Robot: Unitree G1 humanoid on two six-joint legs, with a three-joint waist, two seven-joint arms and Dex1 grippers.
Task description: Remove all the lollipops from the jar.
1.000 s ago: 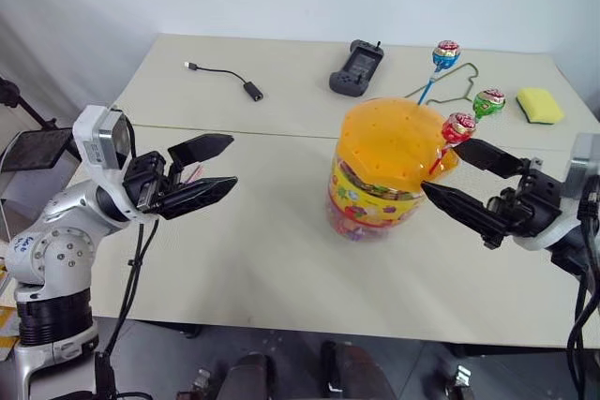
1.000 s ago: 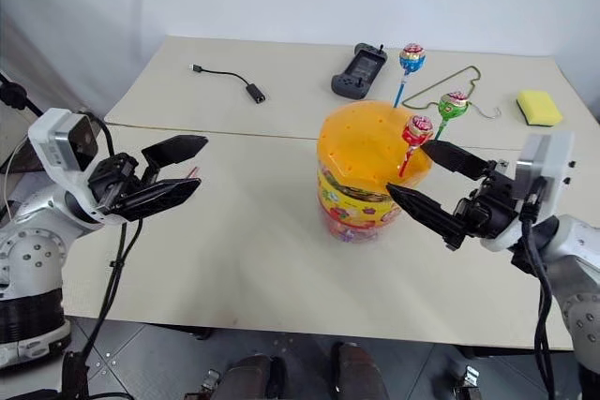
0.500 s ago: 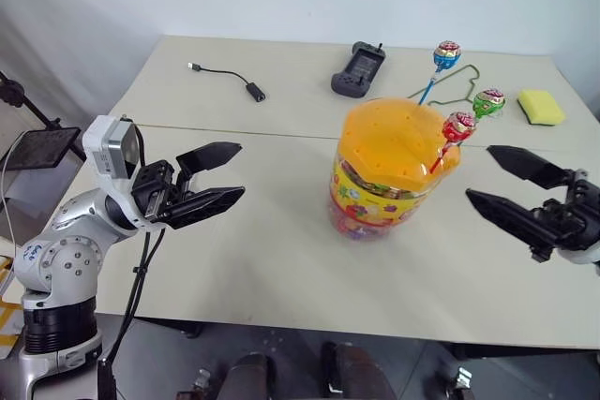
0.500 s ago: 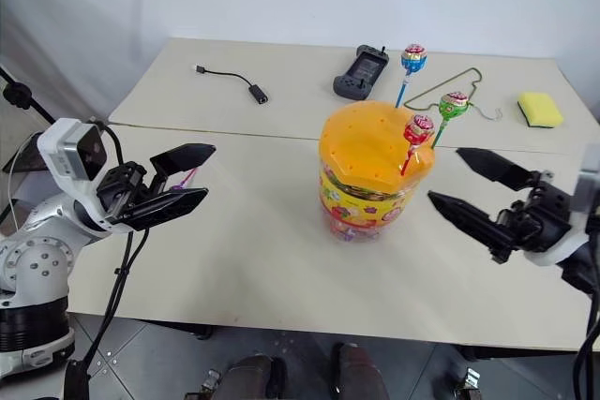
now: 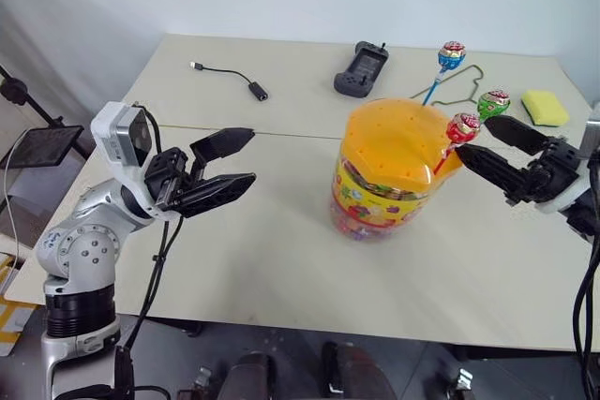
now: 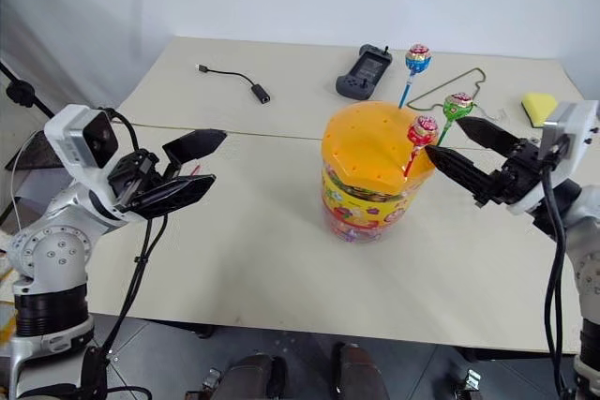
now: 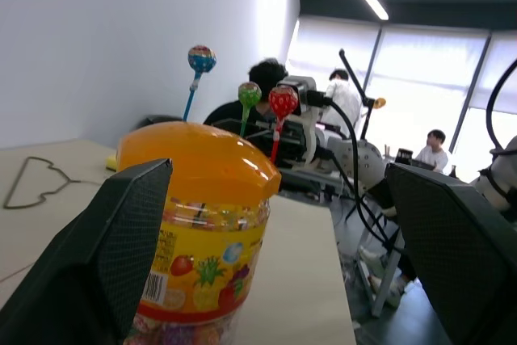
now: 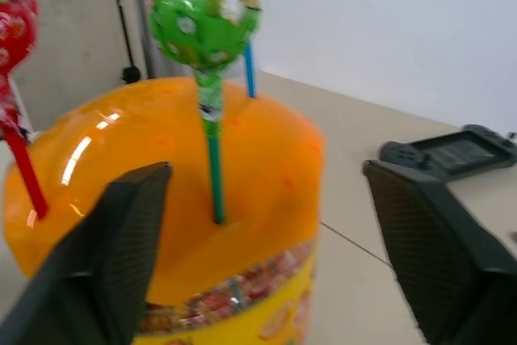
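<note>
Now the jar (image 5: 394, 170) is seen mid-table with bare tabletop around it, three lollipops (image 5: 461, 127) stuck in its lid, the right gripper (image 5: 495, 145), spread, brought closer beside them, the left gripper (image 5: 228, 163) spread, well apart.

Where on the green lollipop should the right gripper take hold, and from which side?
Probably on the bare green stick, between the wrapped head of the green lollipop and the jar's orange lid. The stick stands nearly upright with free space on both sides. The right gripper, open, already faces it from the jar's right, so coming in level from there would put a finger either side; the red lollipop stands close.
</note>
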